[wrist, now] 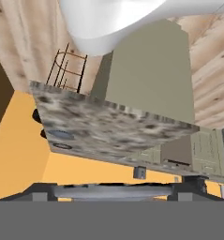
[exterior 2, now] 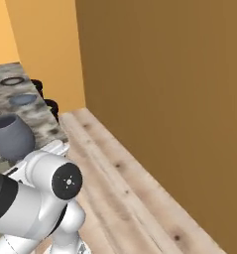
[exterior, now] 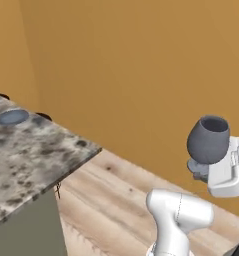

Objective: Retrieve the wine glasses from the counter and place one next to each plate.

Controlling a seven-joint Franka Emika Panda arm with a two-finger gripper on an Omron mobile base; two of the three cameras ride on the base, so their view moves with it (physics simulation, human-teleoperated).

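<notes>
I've got the pincer (exterior: pixel 207 167) clamped wide round the dark goblet (exterior: pixel 209 140), upright, carrying it toward the blue-grey plate (exterior: pixel 11 117) at 9 o'clock on the worktop (exterior: pixel 36 155).

Left base view: behind-left of arm, facing forward and down, close on stone bar top (exterior: pixel 36 155) corner, plank floor (exterior: pixel 121 200), orange wall (exterior: pixel 141 75). Right base view: behind-right, same bar top (exterior 2: pixel 21 106), floor (exterior 2: pixel 125 183) and wall (exterior 2: pixel 164 99), seen more along the wall. Hand view: rolled over, looking from farther off at the bar top (wrist: pixel 108 126) and olive cabinets (wrist: pixel 151 70). Shared by all: the bar top.
</notes>
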